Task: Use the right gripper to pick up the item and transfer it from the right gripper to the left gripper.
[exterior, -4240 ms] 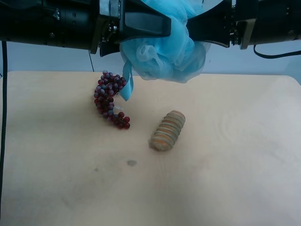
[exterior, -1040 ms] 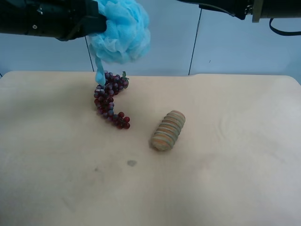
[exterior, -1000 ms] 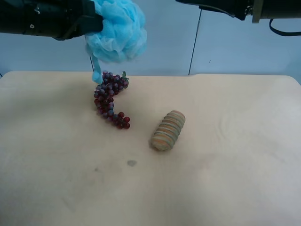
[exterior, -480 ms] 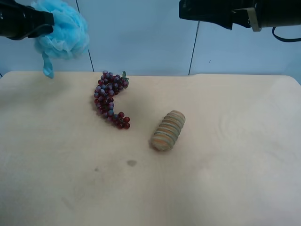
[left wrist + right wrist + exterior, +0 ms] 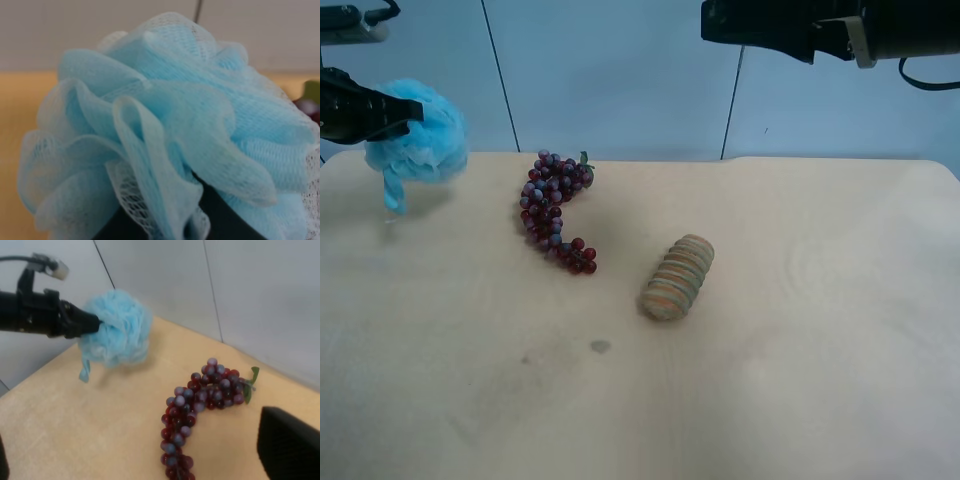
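Note:
The light-blue mesh pouf [image 5: 417,142] hangs in my left gripper [image 5: 392,116], which is shut on it just above the table's far left corner. Its ribbon loop [image 5: 391,193] dangles below. The pouf fills the left wrist view [image 5: 165,130], with dark fingers [image 5: 212,215] showing under it. In the right wrist view the pouf [image 5: 117,335] sits on the tip of the left arm [image 5: 40,315]. My right gripper [image 5: 712,20] is high at the back right, open and empty. Two black fingers show at the right wrist view's edges.
A purple-red grape bunch [image 5: 554,210] lies on the tan table [image 5: 800,380] right of the pouf, also seen in the right wrist view [image 5: 202,402]. A striped tan-orange roll [image 5: 677,277] lies near the middle. A blue-grey wall stands behind.
The left gripper has carried the pouf from top centre leftward and down to the table's left corner. The right gripper, earlier at the pouf, has let go and drawn back right.

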Motion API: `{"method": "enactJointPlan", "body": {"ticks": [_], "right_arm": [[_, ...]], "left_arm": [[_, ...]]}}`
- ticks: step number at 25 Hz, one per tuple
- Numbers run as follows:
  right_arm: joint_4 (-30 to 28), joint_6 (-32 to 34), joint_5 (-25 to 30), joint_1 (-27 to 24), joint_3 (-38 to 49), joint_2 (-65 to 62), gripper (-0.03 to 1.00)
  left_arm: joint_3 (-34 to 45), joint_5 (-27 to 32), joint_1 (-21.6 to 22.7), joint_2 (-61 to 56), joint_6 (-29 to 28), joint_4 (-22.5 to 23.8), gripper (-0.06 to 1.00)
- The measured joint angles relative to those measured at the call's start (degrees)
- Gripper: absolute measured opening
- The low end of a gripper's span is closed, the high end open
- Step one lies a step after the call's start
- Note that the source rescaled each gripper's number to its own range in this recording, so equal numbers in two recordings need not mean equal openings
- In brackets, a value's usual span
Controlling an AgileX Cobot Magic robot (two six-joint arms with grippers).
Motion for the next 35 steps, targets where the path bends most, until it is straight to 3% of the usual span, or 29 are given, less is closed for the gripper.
{"method": "enactJointPlan", "body": {"ticks": [12,27,30,33,35], "right_arm": [[-0.04,0.19,0.00,0.00,0.00,0.00,0.97],[-0.04,0.52,-0.28,0.00,0.00,0.00,0.97],[-0.04,0.52,-0.28,0.00,0.00,0.00,0.97],[-0.06,0.52,-0.28,0.00,0.00,0.00,0.97],[-0.11,0.52,-0.28,0.00,0.00,0.00,0.97]], "left_arm": [[-0.02,-0.01,0.25,9.60,0.82,-0.06,0.00],[-0.40,-0.01,0.25,10.59,0.82,-0.06,0.00],[-0.40,-0.01,0.25,10.59,0.88,-0.06,0.16],[-0.40,0.09,0.25,10.59,0.87,-0.11,0.54],[-0.40,0.37,0.25,10.59,0.81,-0.11,0.74]]}}
